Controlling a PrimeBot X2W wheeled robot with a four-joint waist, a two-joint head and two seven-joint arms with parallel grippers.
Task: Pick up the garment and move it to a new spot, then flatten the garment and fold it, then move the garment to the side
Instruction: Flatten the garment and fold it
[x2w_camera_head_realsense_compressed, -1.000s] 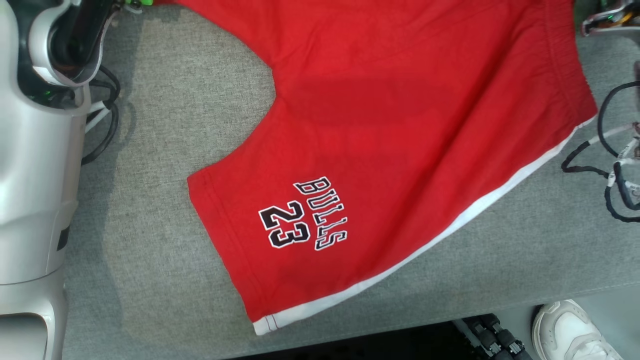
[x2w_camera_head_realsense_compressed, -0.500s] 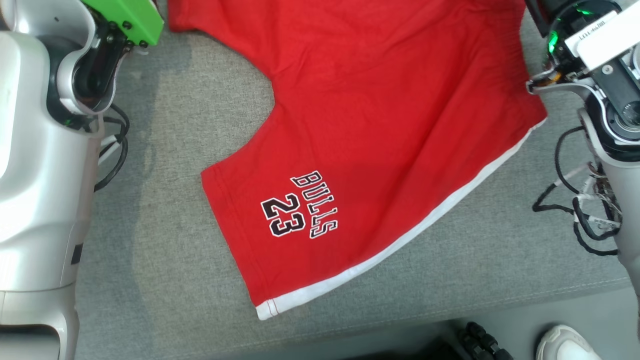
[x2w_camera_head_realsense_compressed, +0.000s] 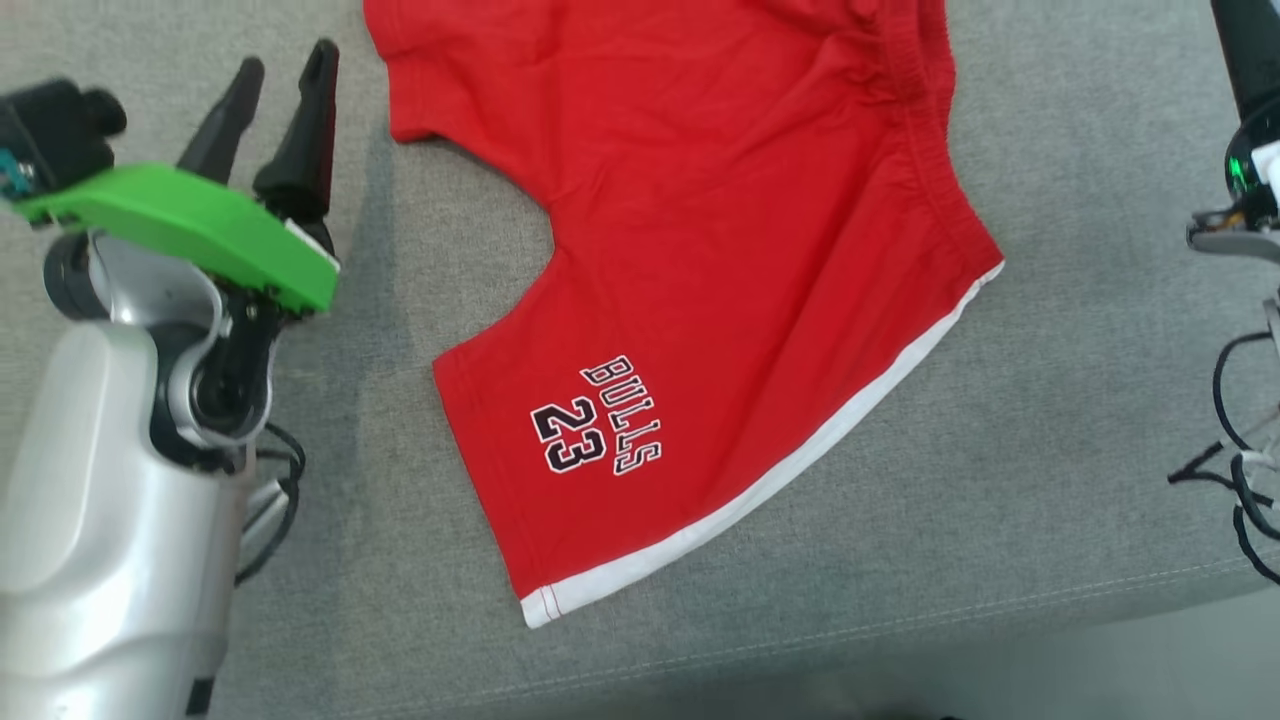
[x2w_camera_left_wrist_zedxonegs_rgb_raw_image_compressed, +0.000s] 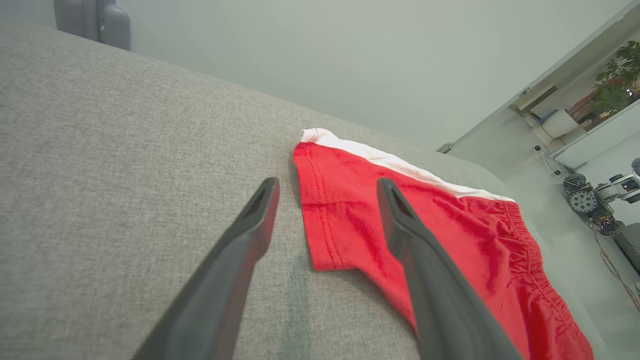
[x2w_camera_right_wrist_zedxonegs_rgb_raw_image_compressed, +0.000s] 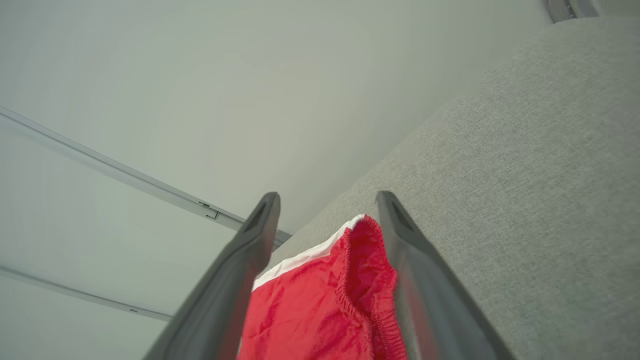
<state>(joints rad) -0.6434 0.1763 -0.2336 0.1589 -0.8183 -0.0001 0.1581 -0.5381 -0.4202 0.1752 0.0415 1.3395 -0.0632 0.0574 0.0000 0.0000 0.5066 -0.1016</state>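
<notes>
Head view: shorts (x2w_camera_head_realsense_compressed: 720, 250) are gripped by neither left tool (x2w_camera_head_realsense_compressed: 288, 58) nor right tool (x2w_camera_right_wrist_zedxonegs_rgb_raw_image_compressed: 327, 196) (both parted); the gathered waistband (x2w_camera_head_realsense_compressed: 925, 150) may be folded crooked.

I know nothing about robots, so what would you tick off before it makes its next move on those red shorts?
1. The left pincer is open and empty: ok.
2. The right pincer is open and empty: ok.
3. The red shorts are flat enough to fold: ok, the waistband is only gathered by its elastic and lies flat.
4. The near leg's corner rests on the grey cushion, short of its front edge: ok.
5. The far leg hem is lined up with the left pincer: ok, it lies just ahead, between the lines of the two fingers.
</notes>
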